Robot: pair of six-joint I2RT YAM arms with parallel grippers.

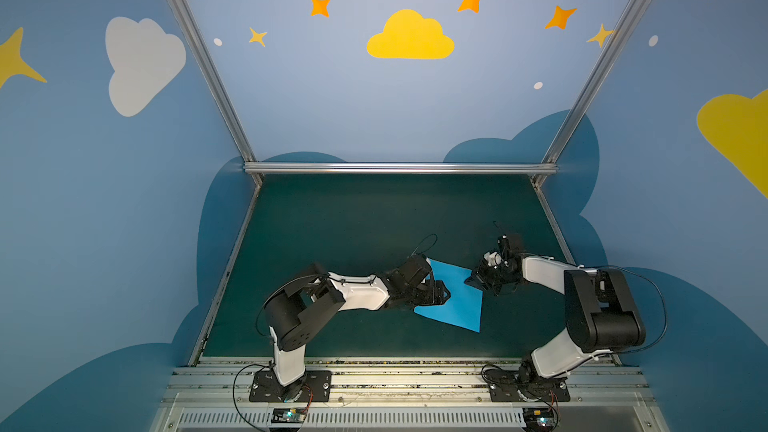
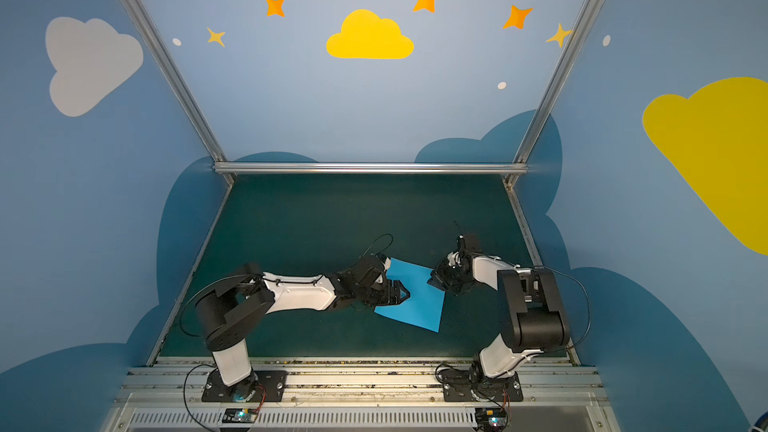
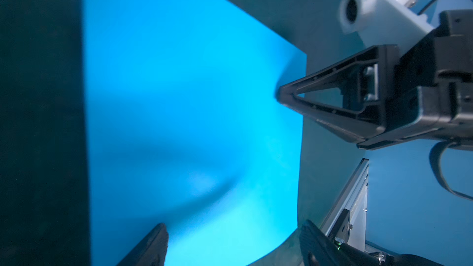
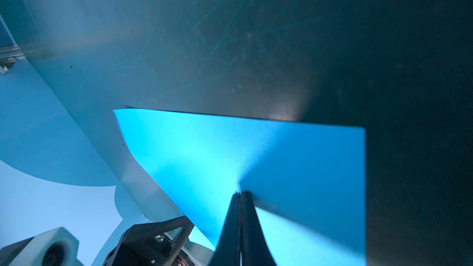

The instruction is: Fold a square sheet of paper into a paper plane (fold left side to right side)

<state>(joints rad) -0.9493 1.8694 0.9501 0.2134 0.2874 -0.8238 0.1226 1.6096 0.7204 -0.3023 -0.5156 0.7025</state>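
The square sheet of paper (image 1: 455, 299) lies askew on the table (image 1: 332, 222), nearer the front edge than the far one and right of the middle. The right gripper (image 4: 240, 193) has its jaws shut and pressed on top of the sheet, a little in from its right edge. The left gripper (image 1: 441, 293) hangs over the sheet's left part, jaws wide apart, holding nothing.

The likely trouble is that a single pinch lets the thin paper swing or slip, so the left side would land skew on the right. A tug from both sides could crumple it. The two grippers are near each other, so a crossing fold risks a knock. There is open room toward the far and left edges, less toward the right edge.
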